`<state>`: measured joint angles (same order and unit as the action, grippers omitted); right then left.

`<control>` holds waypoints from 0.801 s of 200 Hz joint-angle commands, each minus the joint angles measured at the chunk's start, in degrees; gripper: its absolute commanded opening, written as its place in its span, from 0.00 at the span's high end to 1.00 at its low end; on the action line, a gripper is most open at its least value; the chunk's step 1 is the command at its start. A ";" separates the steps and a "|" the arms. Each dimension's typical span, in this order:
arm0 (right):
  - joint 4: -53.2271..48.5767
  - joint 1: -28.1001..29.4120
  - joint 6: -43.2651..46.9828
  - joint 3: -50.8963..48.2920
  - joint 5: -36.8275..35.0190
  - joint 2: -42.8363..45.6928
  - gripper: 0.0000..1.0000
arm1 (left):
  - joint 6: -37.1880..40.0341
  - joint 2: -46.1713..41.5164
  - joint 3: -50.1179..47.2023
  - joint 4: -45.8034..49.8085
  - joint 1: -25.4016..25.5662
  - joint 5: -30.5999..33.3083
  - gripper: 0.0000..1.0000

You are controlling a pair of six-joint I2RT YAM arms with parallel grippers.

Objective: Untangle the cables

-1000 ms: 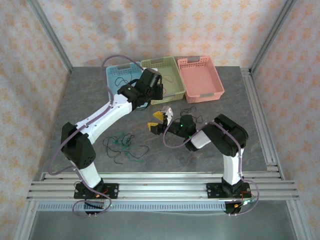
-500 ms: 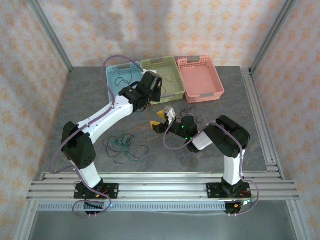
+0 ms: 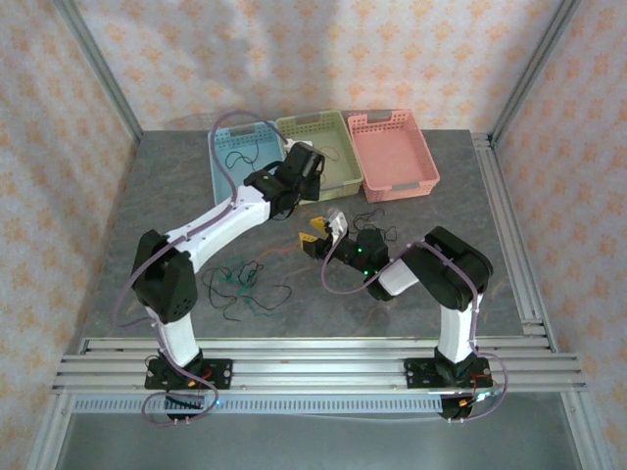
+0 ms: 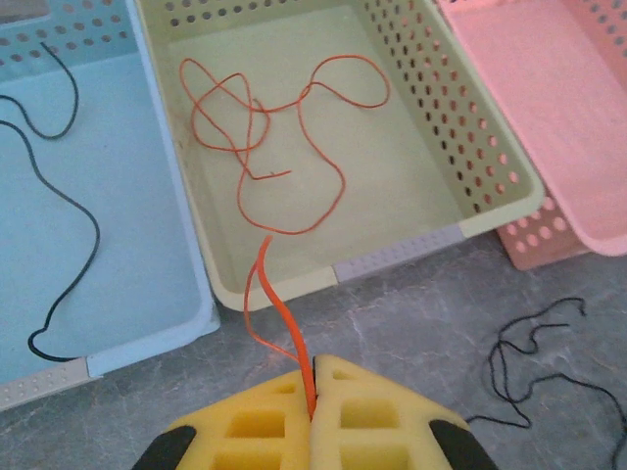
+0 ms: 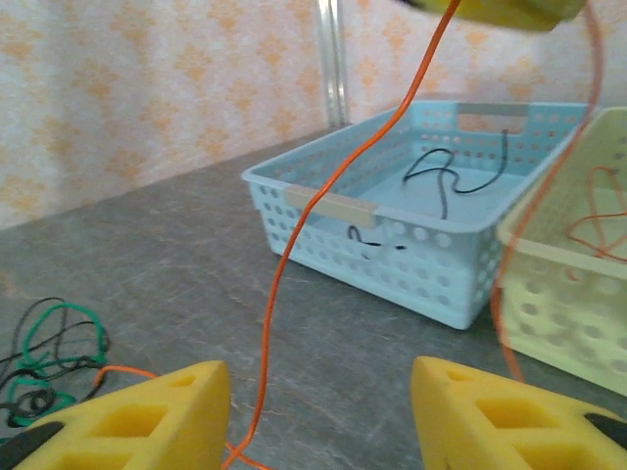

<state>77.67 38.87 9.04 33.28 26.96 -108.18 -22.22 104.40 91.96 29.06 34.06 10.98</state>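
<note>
My left gripper [image 3: 304, 181] hangs over the front rims of the blue and green baskets. Its yellow fingers [image 4: 372, 421] are shut on an orange cable [image 4: 284, 313] that rises from the seam between them. That orange cable [image 5: 269, 333] runs down through the gap of my open right gripper [image 5: 318, 411], touching neither pad. The right gripper [image 3: 318, 233] sits low over the table's middle. A loose tangle of black and green cables [image 3: 240, 284] lies on the table left of it, and shows in the right wrist view as a green-black bunch [image 5: 49, 362].
Three baskets stand at the back: blue [image 3: 217, 157] holding a black cable [image 4: 69, 215], green [image 3: 343, 127] holding an orange cable [image 4: 265, 127], pink [image 3: 397, 186]. A black cable [image 4: 529, 352] lies on the table in front of the pink basket.
My left gripper has lowered the orange cable a little. The right gripper's jaws have narrowed somewhat and it shifted slightly right.
</note>
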 commanded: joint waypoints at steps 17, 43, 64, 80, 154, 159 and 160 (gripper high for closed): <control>2.90 0.37 1.15 -0.65 -1.94 1.99 0.45 | -4.32 1.90 0.84 0.65 -2.77 0.49 1.00; 2.89 0.49 -0.93 1.49 4.41 -0.50 0.38 | -4.33 0.93 0.29 -1.05 -1.95 -1.94 1.00; 2.05 1.14 -0.17 1.92 4.03 -0.78 0.35 | -4.33 0.31 0.29 -1.06 -0.61 -2.69 1.00; 1.57 1.16 0.02 2.05 3.82 -0.71 0.34 | -4.60 -0.60 -0.07 -1.29 0.74 -3.20 1.00; -0.22 1.21 -1.48 3.44 3.72 -1.59 0.52 | -5.74 -8.00 -1.35 -1.82 4.56 -5.61 1.00; -0.28 1.21 -1.56 3.42 3.88 -1.62 0.58 | -5.73 -8.29 -1.35 -1.70 4.61 -5.54 1.00; -0.26 1.21 -1.57 3.44 3.88 -1.61 0.59 | -5.73 -8.31 -1.39 -1.67 4.61 -5.54 1.00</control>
<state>76.93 39.83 8.12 35.42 29.50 -109.06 -26.96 99.85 91.37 28.64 38.81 6.17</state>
